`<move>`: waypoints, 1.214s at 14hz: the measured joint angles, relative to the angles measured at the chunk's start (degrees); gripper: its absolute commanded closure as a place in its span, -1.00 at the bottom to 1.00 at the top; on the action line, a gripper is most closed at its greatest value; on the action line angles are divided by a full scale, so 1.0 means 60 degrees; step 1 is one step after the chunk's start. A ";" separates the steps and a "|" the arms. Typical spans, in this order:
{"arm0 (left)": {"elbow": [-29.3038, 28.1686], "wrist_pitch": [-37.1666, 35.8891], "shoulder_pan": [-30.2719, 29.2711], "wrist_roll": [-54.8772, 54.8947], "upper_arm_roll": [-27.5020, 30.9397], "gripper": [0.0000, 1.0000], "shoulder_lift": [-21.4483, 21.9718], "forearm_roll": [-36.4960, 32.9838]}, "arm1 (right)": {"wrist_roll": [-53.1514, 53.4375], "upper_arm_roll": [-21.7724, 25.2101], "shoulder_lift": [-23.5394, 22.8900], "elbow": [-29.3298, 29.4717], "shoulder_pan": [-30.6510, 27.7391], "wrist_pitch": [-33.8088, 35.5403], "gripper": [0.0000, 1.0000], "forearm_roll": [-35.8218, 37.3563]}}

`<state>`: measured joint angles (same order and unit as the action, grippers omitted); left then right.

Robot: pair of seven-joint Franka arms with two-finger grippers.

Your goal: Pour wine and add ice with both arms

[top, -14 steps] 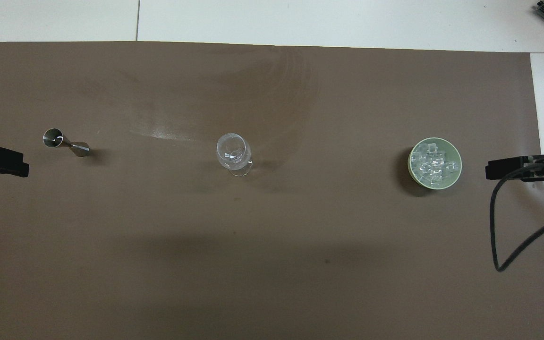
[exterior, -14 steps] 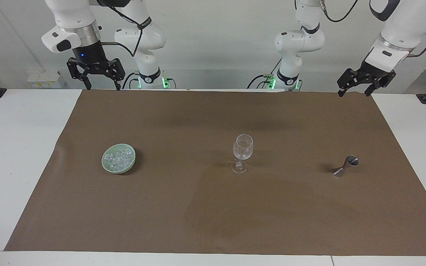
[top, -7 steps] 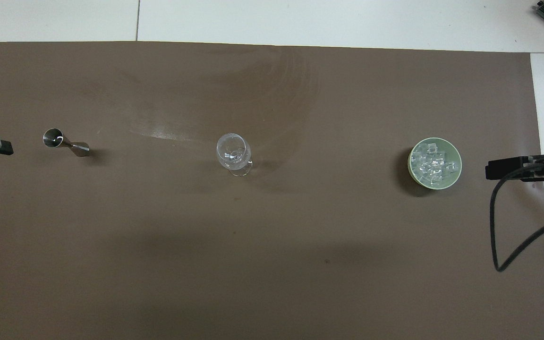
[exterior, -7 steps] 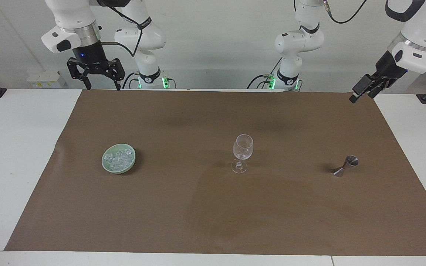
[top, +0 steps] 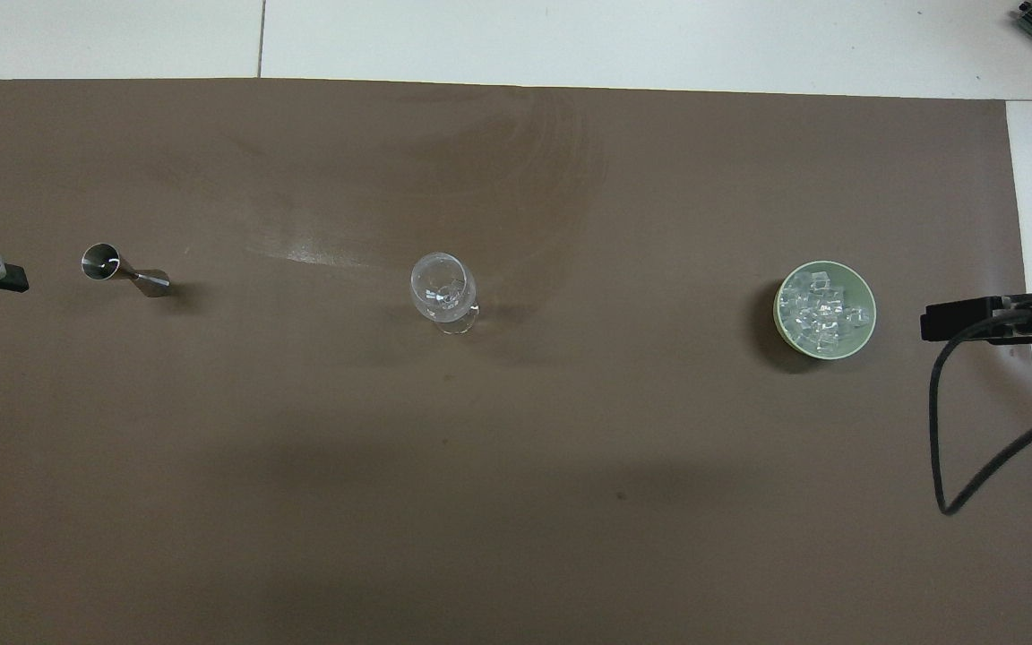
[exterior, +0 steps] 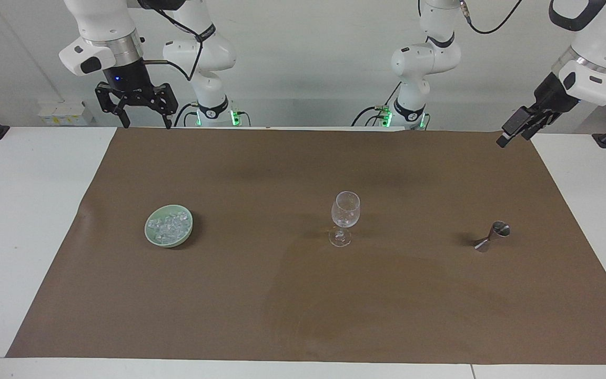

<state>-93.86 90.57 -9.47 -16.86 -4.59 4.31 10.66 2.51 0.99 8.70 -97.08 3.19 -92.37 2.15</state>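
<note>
I see ice [exterior: 169, 226] heaped in bowl [exterior: 151, 236], no clear long way | right hand [exterior: 144, 125] up, wide, empty | left hand [exterior: 513, 132] up, tilted, wide, empty

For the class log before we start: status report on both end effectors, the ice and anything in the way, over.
Left end effector and right end effector open, raised, empty. Ice in green bowl. Wine glass upright. No obstruction.
</note>
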 measured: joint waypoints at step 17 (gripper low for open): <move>-0.0710 -0.0020 -0.2524 -0.0143 0.0102 -1.00 -0.1813 0.2793 | 0.0000 0.0000 0.0002 -0.0005 0.0000 0.0000 -1.00 0.0000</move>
<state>-98.12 90.45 -24.62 -17.72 -3.98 -6.57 27.42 2.51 0.99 8.71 -97.11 3.19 -92.37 2.15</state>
